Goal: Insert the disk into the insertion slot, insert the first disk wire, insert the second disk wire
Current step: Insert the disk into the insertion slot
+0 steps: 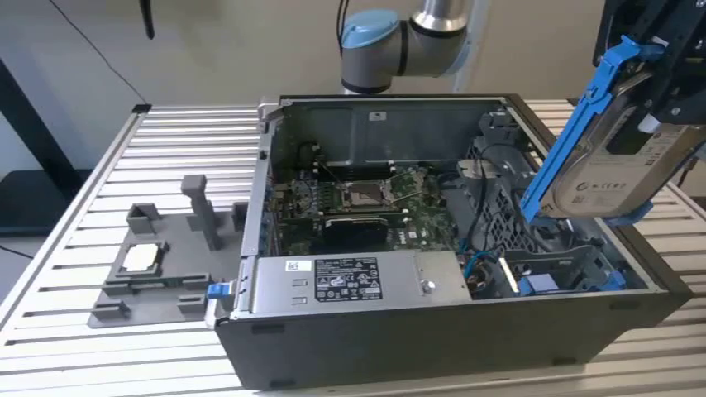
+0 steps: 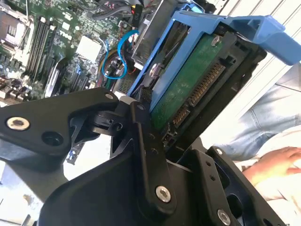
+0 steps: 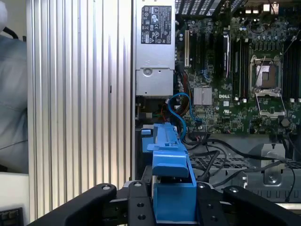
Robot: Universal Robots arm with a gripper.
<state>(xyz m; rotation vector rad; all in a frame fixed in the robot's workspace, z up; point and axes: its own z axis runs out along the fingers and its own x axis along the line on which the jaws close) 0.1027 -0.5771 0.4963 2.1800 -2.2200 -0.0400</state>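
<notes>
— How is the claw standing?

— The gripper (image 1: pixel 662 116) is clamping the disk (image 1: pixel 612 178), with its jaws drawn narrow against the blue carrier (image 3: pixel 170 155). In the second wrist view, one of the black fingers (image 2: pixel 143 141) is pressing along the carrier's edge, and the drive's green circuit board (image 2: pixel 188 89) is facing the camera.

— And where is the disk hanging?

— It is hanging in the air, tilted steeply, with its label side facing the exterior camera. It is above the computer case (image 1: pixel 441 347), at the case's edge on the exterior view's right. Its lower end seems to be hanging clear of the case wall, though the angle is making that hard to judge.

— Where is the insertion slot sitting?

— The insertion slot (image 1: pixel 568 269) is sitting inside the case at its near corner on the exterior view's right, below the disk, with blue tabs showing. Blue cables (image 1: pixel 477 265) are looping just beside it, between it and the power-supply box (image 1: pixel 331 281) that is running along the near wall. The motherboard (image 1: pixel 364 207) is lying across the case floor toward the far wall.

— What is carrying the case?

— A slatted metal bench (image 1: pixel 188 141). The case is standing toward the bench's edge on the exterior view's right, and a grey fixture (image 1: pixel 155 265) is resting near the opposite edge. A person's hand (image 2: pixel 275 162) is showing past the disk in the second wrist view.
</notes>
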